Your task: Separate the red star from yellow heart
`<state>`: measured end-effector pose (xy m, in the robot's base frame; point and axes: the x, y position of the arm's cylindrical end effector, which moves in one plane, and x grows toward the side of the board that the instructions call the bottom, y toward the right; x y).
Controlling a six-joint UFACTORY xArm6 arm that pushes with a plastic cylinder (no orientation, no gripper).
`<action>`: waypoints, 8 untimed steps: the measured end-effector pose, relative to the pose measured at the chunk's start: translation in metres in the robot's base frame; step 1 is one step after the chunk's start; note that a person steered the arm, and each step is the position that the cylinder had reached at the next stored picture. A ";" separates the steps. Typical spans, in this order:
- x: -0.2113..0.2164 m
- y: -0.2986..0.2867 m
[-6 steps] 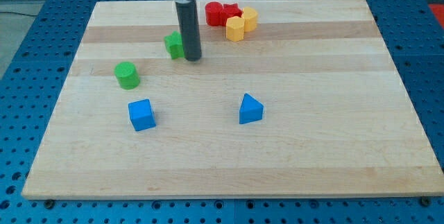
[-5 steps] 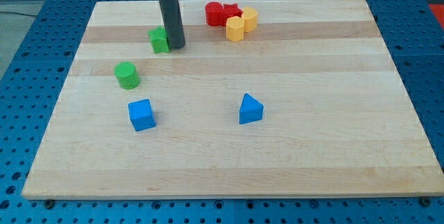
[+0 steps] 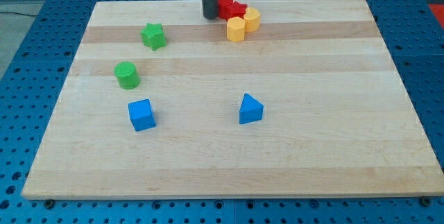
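Two red blocks sit close together at the view's top centre: one (image 3: 226, 3) right next to the rod, and a star-like one (image 3: 239, 10) to its right. Two yellow blocks touch them from below right: one (image 3: 236, 28) lower, one (image 3: 251, 19) to the right; I cannot tell which is the heart. My tip (image 3: 209, 16) stands at the left side of the red pair, against the nearer red block. The rod hides part of that block.
A green star (image 3: 153, 36) lies at the upper left, a green cylinder (image 3: 127, 75) below it. A blue cube (image 3: 141, 114) sits lower left, a blue triangular block (image 3: 250, 108) lower centre. The wooden board (image 3: 333, 113) lies on a blue perforated table.
My tip left the green star, after nudging it left and up, and moved up and right to the red blocks. The left red block has shifted right against the other.
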<state>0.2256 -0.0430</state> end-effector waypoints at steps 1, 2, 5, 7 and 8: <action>-0.033 0.000; -0.031 -0.004; -0.018 0.047; 0.017 0.082; 0.038 0.095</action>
<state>0.2635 0.0524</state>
